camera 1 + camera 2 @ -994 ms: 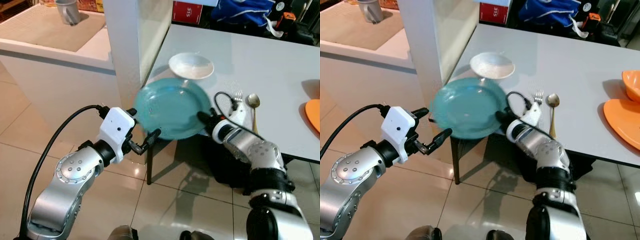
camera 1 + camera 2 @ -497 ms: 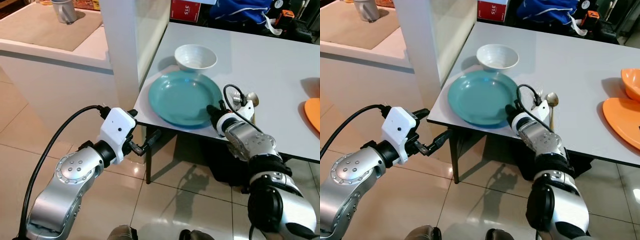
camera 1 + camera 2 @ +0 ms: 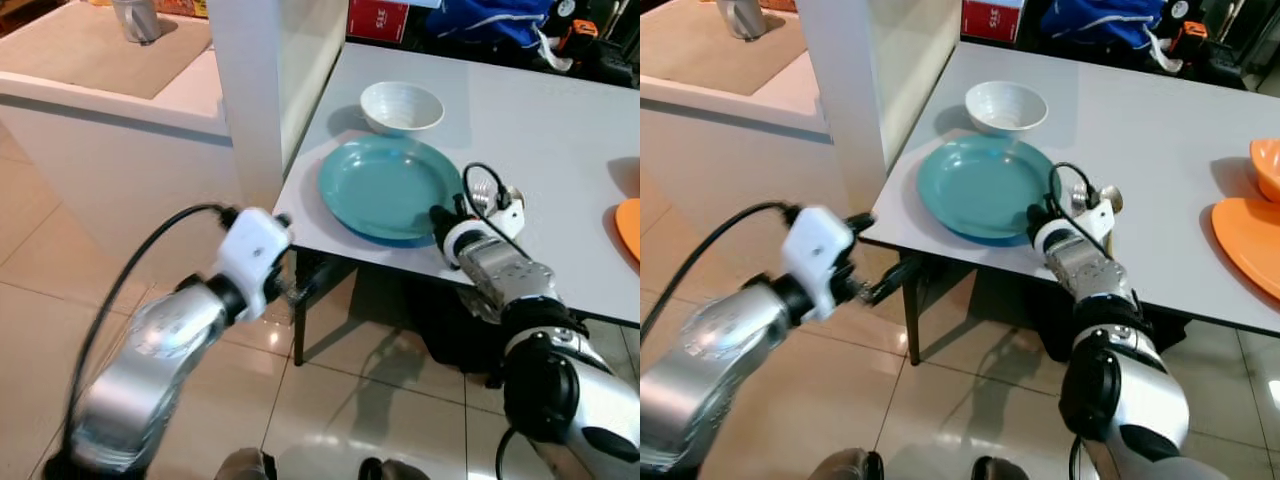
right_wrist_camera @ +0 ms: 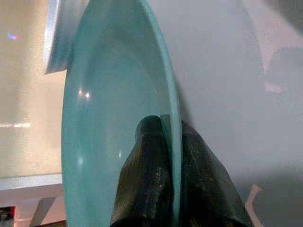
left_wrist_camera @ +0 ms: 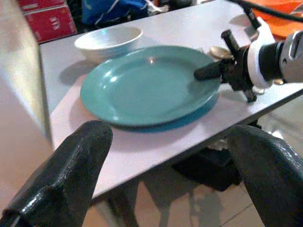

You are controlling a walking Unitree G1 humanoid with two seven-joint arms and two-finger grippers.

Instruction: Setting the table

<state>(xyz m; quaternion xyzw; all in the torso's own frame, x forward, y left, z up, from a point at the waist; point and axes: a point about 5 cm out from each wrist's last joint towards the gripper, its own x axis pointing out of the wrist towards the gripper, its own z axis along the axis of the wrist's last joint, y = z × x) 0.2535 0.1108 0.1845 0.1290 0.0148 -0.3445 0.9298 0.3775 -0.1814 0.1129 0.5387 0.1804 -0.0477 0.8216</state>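
A teal plate (image 3: 385, 185) lies flat on the white table (image 3: 560, 130) near its front left corner. My right gripper (image 3: 441, 216) is shut on the plate's near right rim. In the right wrist view its two black fingers (image 4: 147, 175) pinch that rim (image 4: 173, 118) from both sides. A white bowl (image 3: 402, 105) stands just behind the plate. My left gripper (image 3: 880, 255) hangs open just off the table's front left edge, holding nothing. A spoon (image 5: 220, 51) lies right of the plate, partly hidden behind my right wrist.
A white pillar (image 3: 255, 90) stands against the table's left side, with a low counter (image 3: 100, 60) beyond it. An orange plate (image 3: 1250, 235) and an orange bowl (image 3: 1265, 160) sit at the table's right edge. A red box (image 3: 378, 18) and a blue bag (image 3: 490, 20) are behind the table.
The right gripper has brought the plate from beyond the table's front edge onto the table and set it flat. The left arm has shifted slightly and shows blurred.
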